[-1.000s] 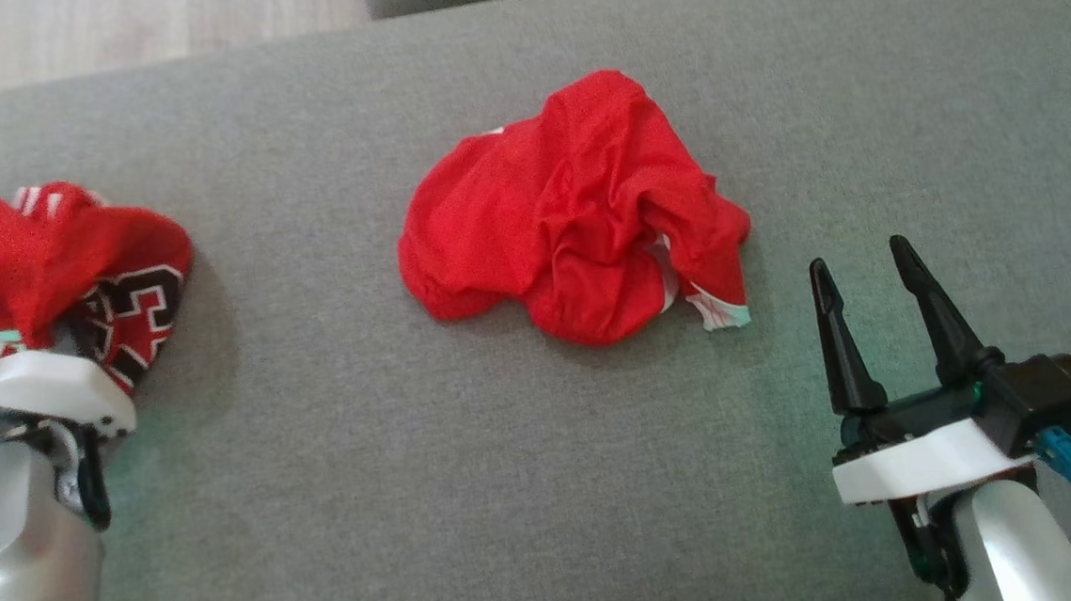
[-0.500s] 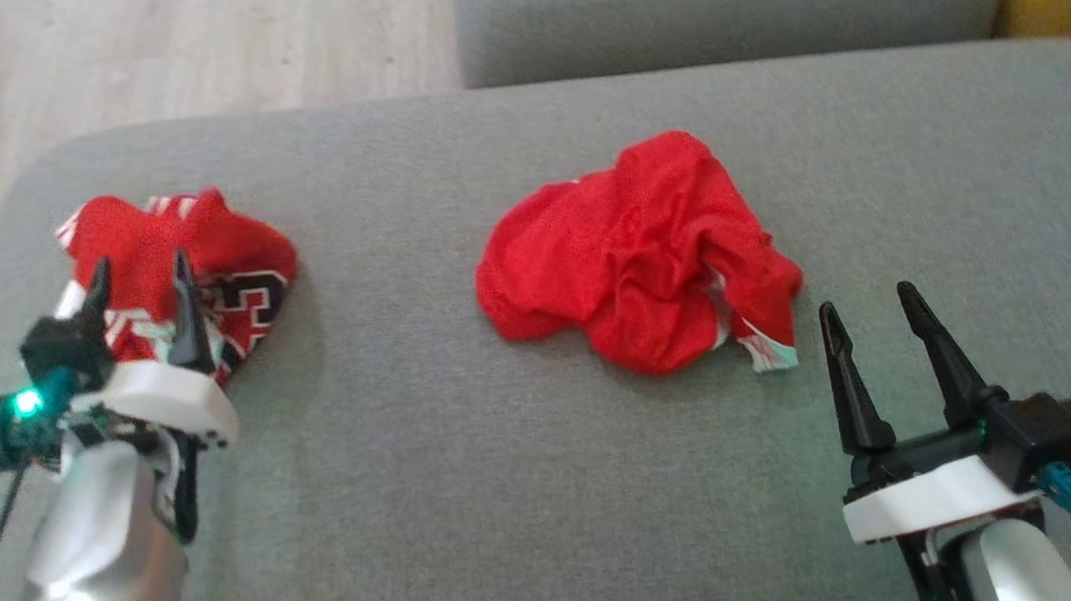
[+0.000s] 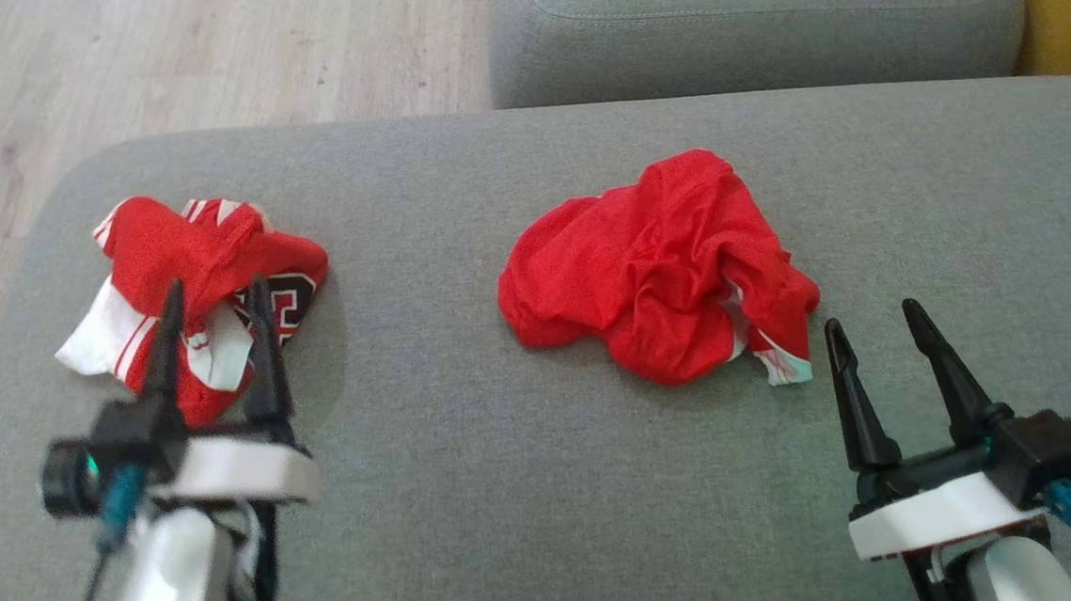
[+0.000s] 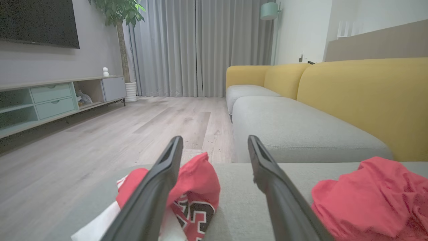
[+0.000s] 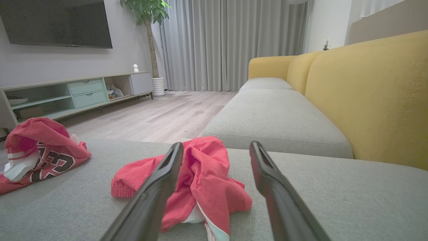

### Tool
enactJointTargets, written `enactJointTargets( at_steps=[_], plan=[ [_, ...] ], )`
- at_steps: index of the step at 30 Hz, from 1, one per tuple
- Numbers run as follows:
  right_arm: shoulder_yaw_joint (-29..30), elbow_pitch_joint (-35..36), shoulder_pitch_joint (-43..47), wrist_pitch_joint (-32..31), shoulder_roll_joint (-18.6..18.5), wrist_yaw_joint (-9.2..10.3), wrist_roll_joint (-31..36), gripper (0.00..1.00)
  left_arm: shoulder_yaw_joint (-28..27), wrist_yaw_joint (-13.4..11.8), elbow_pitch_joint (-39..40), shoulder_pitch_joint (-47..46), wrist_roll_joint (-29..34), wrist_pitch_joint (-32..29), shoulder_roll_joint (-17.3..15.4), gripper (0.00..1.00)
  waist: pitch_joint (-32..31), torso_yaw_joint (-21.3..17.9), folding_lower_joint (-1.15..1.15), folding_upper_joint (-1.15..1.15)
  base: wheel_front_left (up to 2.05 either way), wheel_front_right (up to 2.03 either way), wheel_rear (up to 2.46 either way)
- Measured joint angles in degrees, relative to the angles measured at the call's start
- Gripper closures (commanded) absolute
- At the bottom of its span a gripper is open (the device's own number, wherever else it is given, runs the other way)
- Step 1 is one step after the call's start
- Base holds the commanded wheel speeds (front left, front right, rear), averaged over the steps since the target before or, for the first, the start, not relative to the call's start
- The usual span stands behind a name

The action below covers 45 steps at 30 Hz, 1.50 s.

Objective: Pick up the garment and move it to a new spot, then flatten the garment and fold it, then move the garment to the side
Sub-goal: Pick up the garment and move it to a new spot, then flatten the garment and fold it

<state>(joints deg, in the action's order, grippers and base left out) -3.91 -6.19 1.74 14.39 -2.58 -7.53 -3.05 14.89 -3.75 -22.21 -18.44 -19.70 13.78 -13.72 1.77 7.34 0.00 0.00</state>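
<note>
Right hand [image 3: 869,315], fingers spread and empty, hovers over the grey sofa seat [image 3: 511,491]. Just ahead-left lies the crumpled red garment [image 3: 656,273], its long axis crosswise and its white-trimmed corner pointing at the hand. Left hand [image 3: 214,285], equally spread and empty, overlaps a numbered jersey [image 3: 202,253]. The right wrist view adds a yellow sofa back [image 5: 367,93].

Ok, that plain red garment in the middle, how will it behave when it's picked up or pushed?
Probably floppy: the plain red garment lies in a crumpled heap of soft folds, so it should sag from any pinch. Likely light, since the fabric looks thin. Pushed, it would more likely bunch up than slide on the woven cushion.
</note>
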Motion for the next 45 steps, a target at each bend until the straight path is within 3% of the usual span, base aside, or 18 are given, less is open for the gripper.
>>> enactJointTargets(
  at_steps=[10,22,39,40,41,45],
  plan=[
    [0.2,0.7,0.0,0.0,0.0,0.00,0.1,0.00,0.6,-3.3,9.7,11.6,3.6,0.5,6.3,0.00,1.7,-2.0,0.00,0.00,0.00,0.00,0.00],
    [0.7,-0.6,-0.7,0.0,0.0,0.00,3.1,0.00,0.0,-0.5,9.2,12.4,6.8,0.7,9.0,0.00,3.5,-2.4,0.01,0.00,0.00,0.00,0.00],
    [3.0,-28.2,-16.3,0.0,0.0,0.00,15.8,0.00,1.1,1.3,5.9,8.1,7.4,0.7,10.8,0.00,9.2,1.9,0.01,0.00,0.00,0.00,0.00],
    [3.1,-29.2,-16.9,0.0,0.0,0.00,16.3,0.36,1.2,1.3,5.8,8.1,7.4,0.7,10.8,0.00,9.3,2.1,0.01,0.00,0.00,0.00,0.00],
    [3.4,-29.7,-17.4,0.0,0.0,0.00,16.9,1.00,1.3,1.3,5.7,8.1,7.4,0.7,10.8,0.00,9.2,2.1,0.02,0.00,0.00,0.00,0.00],
    [6.3,-27.8,-18.7,0.0,-0.1,0.00,17.3,1.00,1.2,1.2,5.6,8.1,7.2,0.7,10.8,0.00,8.5,1.9,0.01,0.00,0.00,0.00,0.00]
  ],
)
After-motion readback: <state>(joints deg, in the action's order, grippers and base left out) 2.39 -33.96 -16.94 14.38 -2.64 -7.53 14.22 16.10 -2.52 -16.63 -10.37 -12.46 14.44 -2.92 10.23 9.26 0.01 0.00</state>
